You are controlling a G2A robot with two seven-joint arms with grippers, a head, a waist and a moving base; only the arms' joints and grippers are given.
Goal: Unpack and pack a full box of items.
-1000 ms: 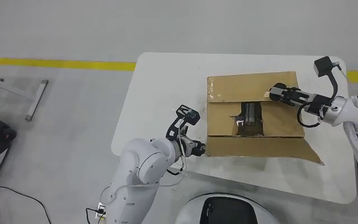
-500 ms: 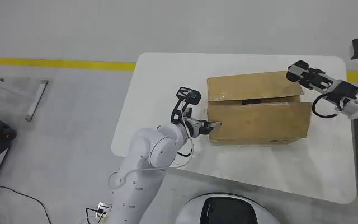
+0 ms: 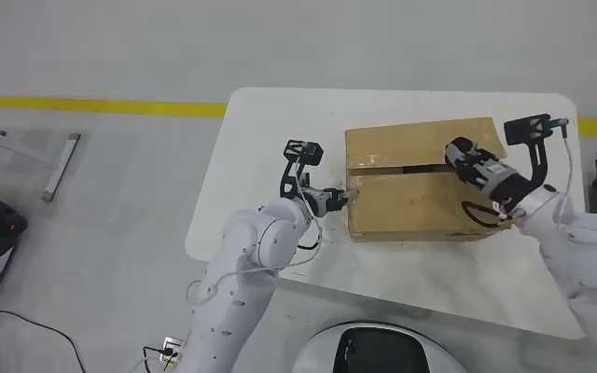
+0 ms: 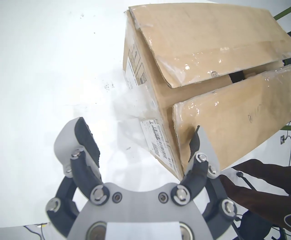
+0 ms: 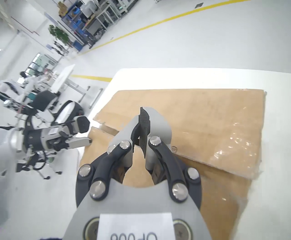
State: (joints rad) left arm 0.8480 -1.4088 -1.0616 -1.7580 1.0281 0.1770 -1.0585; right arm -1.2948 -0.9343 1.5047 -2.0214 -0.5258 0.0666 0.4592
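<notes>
Though at the box [image 3: 410, 200] corner before, right gripper [image 5: 142, 122] now over its top, closed; left gripper [image 4: 138, 128] wide.

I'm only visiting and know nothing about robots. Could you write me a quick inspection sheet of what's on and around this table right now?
Surface: white table, with a few small dark marks.
Job's things: one cardboard box, its top flaps folded down with a narrow gap between them.
Clutter: nothing seen.
Grippers: left gripper open at the box's corner; right gripper shut, holding nothing, over the flaps.
Cables: a black cable loops at the right wrist.
Surroundings: grey floor with a yellow line; shelving farther off.
</notes>
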